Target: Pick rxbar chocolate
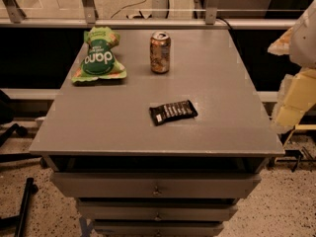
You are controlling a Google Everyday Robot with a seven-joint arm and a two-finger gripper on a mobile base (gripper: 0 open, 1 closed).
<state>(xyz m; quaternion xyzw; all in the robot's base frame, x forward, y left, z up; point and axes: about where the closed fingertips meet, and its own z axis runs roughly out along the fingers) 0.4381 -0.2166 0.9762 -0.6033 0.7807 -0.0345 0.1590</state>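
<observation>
Camera view: gripper (pixel 291 107) far right, state can't tell; rxbar chocolate (pixel 173 112) flat, well left of it. You could skid it.

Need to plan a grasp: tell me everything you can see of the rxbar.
The rxbar is a small, flat black wrapper with white lettering and a pale patch at its left end, film-like in look. It lies flat on the grey table, front of centre, long axis left to right, right end angled slightly away. Only the table touches it; the can and chip bag sit behind. The gripper is at the picture's right edge, beyond the table, apart from it.
</observation>
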